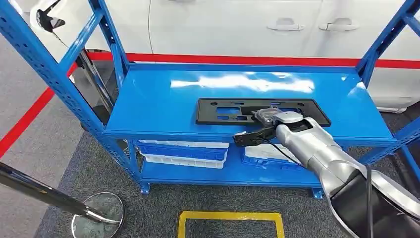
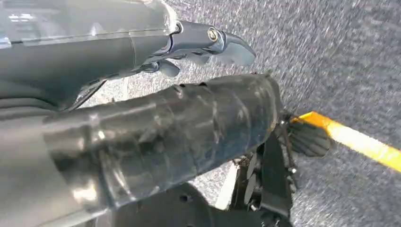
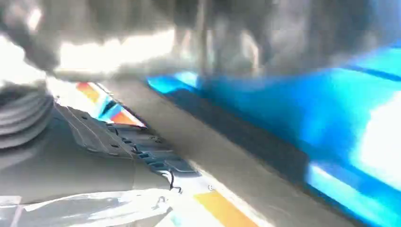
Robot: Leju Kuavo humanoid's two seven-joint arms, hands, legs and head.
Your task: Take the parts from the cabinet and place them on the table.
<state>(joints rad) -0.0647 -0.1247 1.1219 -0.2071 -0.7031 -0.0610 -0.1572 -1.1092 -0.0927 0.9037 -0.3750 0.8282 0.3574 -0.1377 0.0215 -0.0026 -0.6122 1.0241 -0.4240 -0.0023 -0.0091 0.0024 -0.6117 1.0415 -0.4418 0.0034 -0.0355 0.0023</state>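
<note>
A flat black plastic part [image 1: 233, 111] with cut-outs lies on the top shelf of the blue cabinet [image 1: 163, 99]. My right arm reaches in from the lower right. My right hand [image 1: 270, 117] lies over the part's front edge, right of its middle. Its fingers are hidden by the wrist, so a grip cannot be made out. The right wrist view is blurred, with the grey ribbed cover [image 3: 21, 113] beside the blue shelf [image 3: 331, 109]. My left hand [image 2: 208, 42] hangs over grey carpet, fingers stretched out and holding nothing.
White and blue trays [image 1: 183, 151] sit on the lower shelf. Blue uprights [image 1: 42, 59] frame the cabinet. A chrome post with a round base [image 1: 99, 215] stands at the lower left. A yellow floor marking [image 1: 230, 223] lies before the cabinet, and a white car [image 1: 237, 25] stands behind.
</note>
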